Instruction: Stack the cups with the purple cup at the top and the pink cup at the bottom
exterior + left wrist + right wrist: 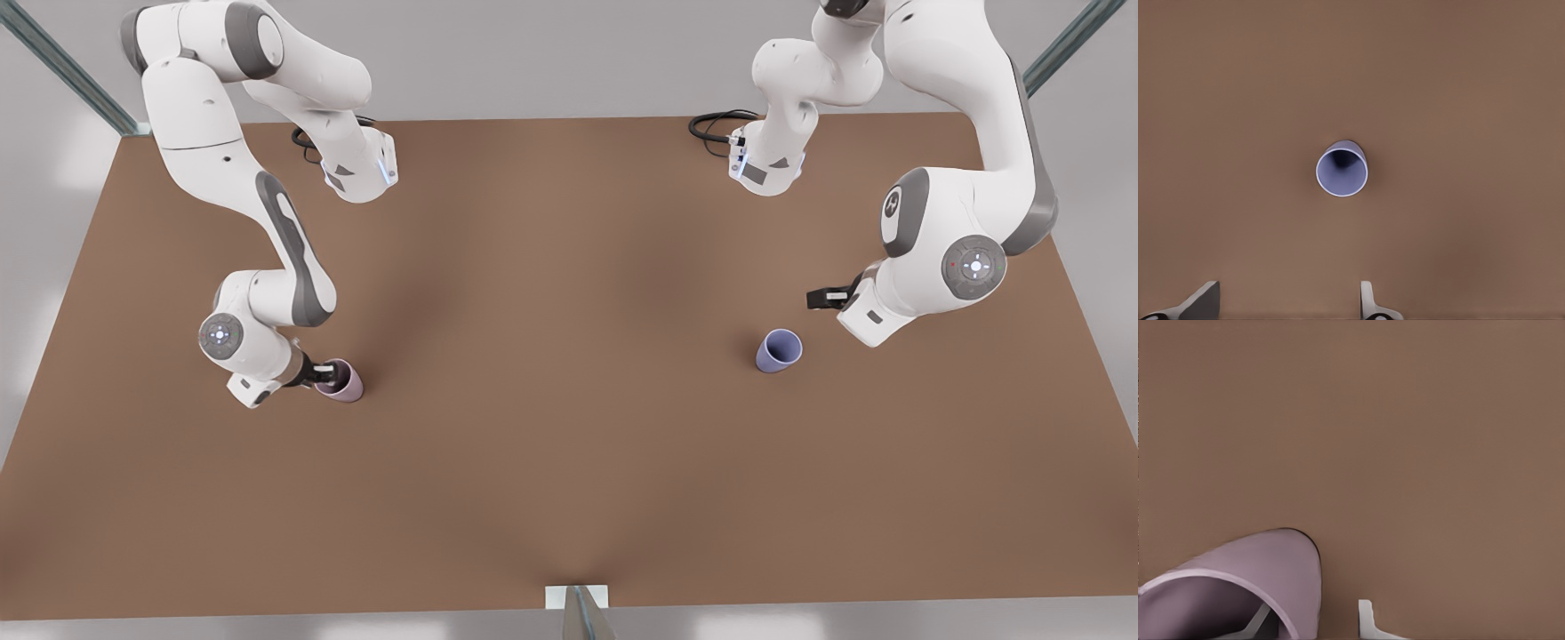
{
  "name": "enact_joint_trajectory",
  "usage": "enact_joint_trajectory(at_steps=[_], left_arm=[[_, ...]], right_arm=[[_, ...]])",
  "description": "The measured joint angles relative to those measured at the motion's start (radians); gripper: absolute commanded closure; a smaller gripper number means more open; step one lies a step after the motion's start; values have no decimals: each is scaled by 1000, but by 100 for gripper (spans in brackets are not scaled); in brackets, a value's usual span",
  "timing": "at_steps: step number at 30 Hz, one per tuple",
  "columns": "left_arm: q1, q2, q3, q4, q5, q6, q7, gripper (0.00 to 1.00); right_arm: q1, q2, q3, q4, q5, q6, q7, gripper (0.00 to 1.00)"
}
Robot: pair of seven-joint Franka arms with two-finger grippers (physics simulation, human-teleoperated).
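Right gripper: lower left of front view, one finger inside, one outside pink cup wall, not yet clamping it | Left gripper: fingers spread, right of frame, near purple cup | Cups: 2, both upright on surface, mouths up, well apart.

Soft, even light; faint shadows, no glare.

The matte brown flat counter is brightly and diffusely lit, with broad dim bands of shade near its middle. The small lavender tapered cup casts barely any shadow. In the right wrist view the pale mauve-pink tapered cup looms close, its rim perhaps slightly soft.
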Motion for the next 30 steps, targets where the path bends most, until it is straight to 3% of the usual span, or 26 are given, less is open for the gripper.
enact_joint_trajectory(at_steps=[16,22,26,29,30], left_arm=[[0,9,0,0,0,0,1,0],[1,3,1,0,0,0,1,0],[5,3,5,0,1,0,2,0],[7,0,6,-12,1,7,2,0],[8,0,6,-14,1,8,2,0]], right_arm=[[5,-31,21,31,8,-59,6,79],[8,-42,178,270,7,-348,170,79],[205,-2,187,384,6,-361,437,79],[379,173,186,682,-2,-498,667,79],[424,264,184,851,-16,-581,746,79]])
